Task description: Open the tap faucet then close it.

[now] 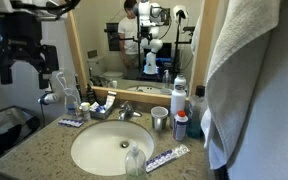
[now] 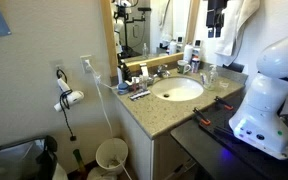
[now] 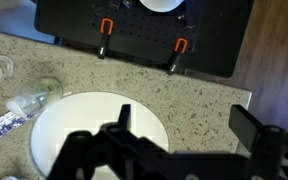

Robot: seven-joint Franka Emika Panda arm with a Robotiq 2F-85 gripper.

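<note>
The tap faucet is small and chrome, with a lever on top. It stands at the back rim of the white oval sink and also shows in an exterior view. My gripper hangs high above the speckled counter, well away from the faucet, and shows in an exterior view above the counter's far end. In the wrist view the gripper is open and empty over the counter beside the sink. The faucet is out of the wrist view.
A metal cup, bottles and a toothpaste tube stand around the sink. A plastic bottle is at the front rim. A towel hangs beside the counter. The robot base stands on a black plate.
</note>
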